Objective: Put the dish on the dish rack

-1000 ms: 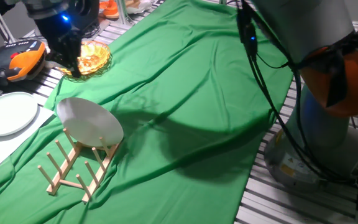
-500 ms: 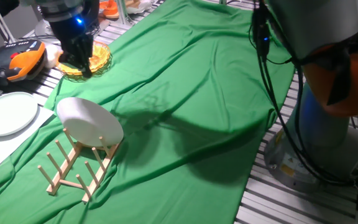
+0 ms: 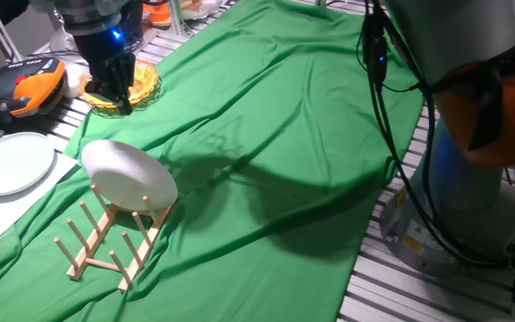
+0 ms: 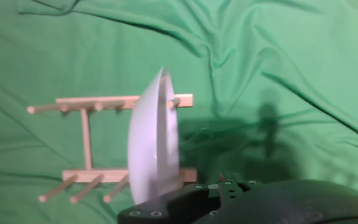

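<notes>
White dish stands on edge, tilted, in the end slot of the wooden dish rack on green cloth. Gripper hangs apart above; jaw state undeterminable.

hand fingertips indistinct, dish bottom hidden

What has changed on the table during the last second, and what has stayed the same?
Only the arm moved: the black gripper shifted a little to the right and towards the camera, above the orange-yellow glass dish. It took hold of nothing and let go of nothing. The plain white round plate leans in the small light-wood peg rack exactly as before, and the paler flat-rimmed plate and the green cloth did not move.
</notes>
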`<state>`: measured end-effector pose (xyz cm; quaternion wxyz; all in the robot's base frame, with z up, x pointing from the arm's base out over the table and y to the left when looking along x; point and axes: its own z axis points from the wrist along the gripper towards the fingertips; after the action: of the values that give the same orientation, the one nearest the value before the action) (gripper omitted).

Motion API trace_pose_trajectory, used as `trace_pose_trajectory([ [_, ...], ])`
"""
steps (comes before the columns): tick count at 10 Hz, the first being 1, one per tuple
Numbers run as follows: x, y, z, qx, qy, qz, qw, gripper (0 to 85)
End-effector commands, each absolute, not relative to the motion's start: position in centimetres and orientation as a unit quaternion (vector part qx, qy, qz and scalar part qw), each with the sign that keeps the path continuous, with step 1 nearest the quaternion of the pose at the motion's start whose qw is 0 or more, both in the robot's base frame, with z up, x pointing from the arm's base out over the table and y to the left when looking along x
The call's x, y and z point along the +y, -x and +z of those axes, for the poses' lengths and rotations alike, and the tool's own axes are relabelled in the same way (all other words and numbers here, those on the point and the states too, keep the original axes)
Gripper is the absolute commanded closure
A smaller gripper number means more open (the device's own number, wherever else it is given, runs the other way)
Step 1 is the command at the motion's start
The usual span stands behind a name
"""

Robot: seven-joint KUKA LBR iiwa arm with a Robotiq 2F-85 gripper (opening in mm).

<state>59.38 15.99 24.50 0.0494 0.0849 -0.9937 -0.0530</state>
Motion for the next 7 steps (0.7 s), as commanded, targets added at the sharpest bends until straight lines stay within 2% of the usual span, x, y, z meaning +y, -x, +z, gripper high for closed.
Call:
trace_pose_trajectory([
  [1,16.17,-59.52,24.36,-0.994,-0.084,-0.055,0.049,85.0],
  [7,17.09,-60.16,24.78,-0.99,-0.115,-0.05,0.06,85.0],
])
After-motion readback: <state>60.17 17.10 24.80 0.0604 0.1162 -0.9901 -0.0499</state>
